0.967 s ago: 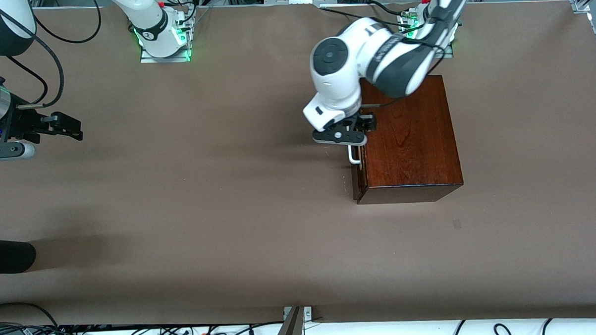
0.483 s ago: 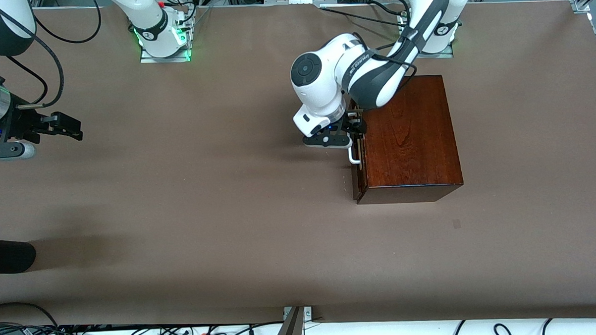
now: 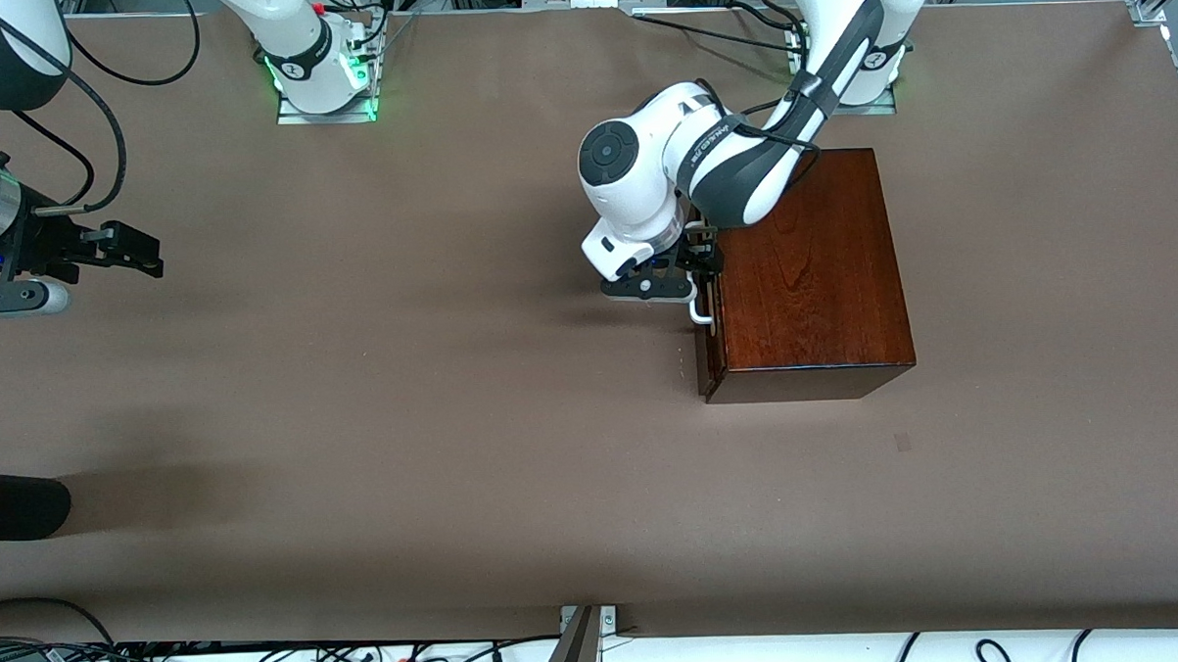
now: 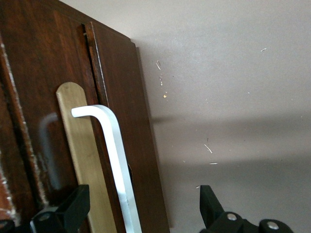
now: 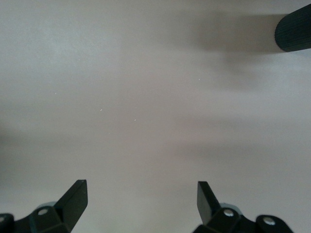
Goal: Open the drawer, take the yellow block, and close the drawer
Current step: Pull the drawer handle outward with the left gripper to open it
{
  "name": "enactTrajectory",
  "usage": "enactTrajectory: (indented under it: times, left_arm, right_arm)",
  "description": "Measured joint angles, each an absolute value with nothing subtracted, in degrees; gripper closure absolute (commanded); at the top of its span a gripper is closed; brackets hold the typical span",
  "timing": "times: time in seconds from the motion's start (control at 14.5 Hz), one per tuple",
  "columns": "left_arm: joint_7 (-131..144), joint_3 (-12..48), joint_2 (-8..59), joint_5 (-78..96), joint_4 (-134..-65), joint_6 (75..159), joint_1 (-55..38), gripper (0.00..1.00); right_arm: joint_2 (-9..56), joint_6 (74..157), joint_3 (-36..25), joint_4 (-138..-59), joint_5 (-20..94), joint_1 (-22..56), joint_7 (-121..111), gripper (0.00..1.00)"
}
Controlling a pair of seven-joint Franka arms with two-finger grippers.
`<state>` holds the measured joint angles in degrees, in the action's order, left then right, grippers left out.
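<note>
Straddling the white U-shaped handle (image 4: 116, 165) of the drawer (image 3: 704, 351), the left gripper (image 4: 141, 208) stands with fingers spread, one on each side, at nine o'clock of the wooden box (image 3: 807, 269); the drawer sits almost shut. The right gripper (image 5: 141, 204) waits spread wide over bare table (image 3: 406, 426) at the right arm's end. Lettering on the left arm is too small to read.

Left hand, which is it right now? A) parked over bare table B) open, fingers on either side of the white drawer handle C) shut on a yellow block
B: the left hand is open, with the white handle of the drawer between its fingers.
</note>
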<state>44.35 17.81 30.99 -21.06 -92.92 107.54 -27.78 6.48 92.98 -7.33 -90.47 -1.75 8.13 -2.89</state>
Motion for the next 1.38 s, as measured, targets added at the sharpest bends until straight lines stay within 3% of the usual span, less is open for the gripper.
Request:
enactTrajectory:
  times: [1.38]
  left_arm:
    - [46.4,17.9,32.9,-21.2,-92.9,108.3,-29.2,0.00]
  right_arm:
    - [7.5,95.9,-7.0,-90.5,-1.7,9.4,-2.1,0.00]
